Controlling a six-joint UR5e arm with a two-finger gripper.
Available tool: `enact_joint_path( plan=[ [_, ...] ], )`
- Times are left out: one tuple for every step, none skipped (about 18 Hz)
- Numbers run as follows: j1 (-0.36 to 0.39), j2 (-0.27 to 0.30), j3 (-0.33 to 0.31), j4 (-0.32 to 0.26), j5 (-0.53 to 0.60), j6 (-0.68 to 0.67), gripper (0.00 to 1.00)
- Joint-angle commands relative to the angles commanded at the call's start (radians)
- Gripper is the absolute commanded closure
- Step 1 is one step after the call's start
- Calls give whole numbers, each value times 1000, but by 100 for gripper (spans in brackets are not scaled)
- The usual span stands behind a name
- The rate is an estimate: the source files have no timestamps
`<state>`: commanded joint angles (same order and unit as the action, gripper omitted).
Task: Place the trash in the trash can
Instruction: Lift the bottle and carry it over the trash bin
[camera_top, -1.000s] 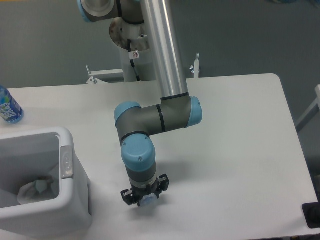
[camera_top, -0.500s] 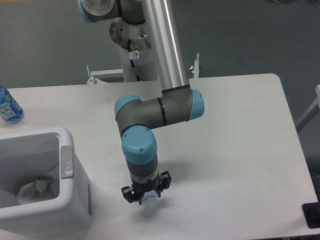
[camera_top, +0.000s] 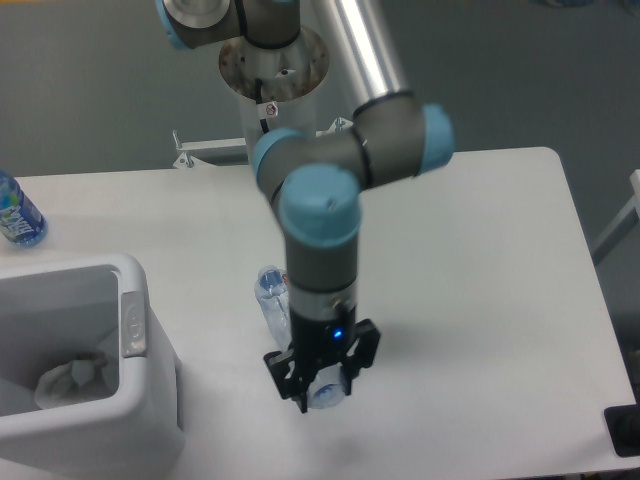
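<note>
The gripper (camera_top: 322, 385) is clamped on the clear bottle (camera_top: 272, 302), apparently near its lower end, holding it lifted off the table (camera_top: 480, 300) for carrying. The trash can (camera_top: 130, 300) stands left, with the crumpled wrapper (camera_top: 75, 375) already inside.

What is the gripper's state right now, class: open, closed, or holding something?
Gripper: closed on the clear plastic bottle, gripping it near one end, lifted off the table.
</note>
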<state>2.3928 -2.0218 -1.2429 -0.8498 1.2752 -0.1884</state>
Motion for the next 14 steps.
enact_joint_path(
  plan=[
    [14,2,32,0,-41,-18,37],
    [25,12,52,0,-69,-22,37],
    [37,27,60,2,-86,-22,37],
    [46,38,66,2,-103,-25,37],
    [49,47,78,3,-126,-26,37],
    [49,55,91,3,-141,-28,37],
    [49,60,103,3,-148,-28,37],
    [48,63,118,3,-148,-28,37],
    [45,64,134,3,-149,-28,37],
    [40,63,151,3,-149,-25,37],
    [39,61,161,6,-151,-20,38],
    [31,61,163,23,-152,-20,38],
    [8,60,161,43,-155,-20,38],
    [-13,60,160,55,-155,-20,38]
  ],
)
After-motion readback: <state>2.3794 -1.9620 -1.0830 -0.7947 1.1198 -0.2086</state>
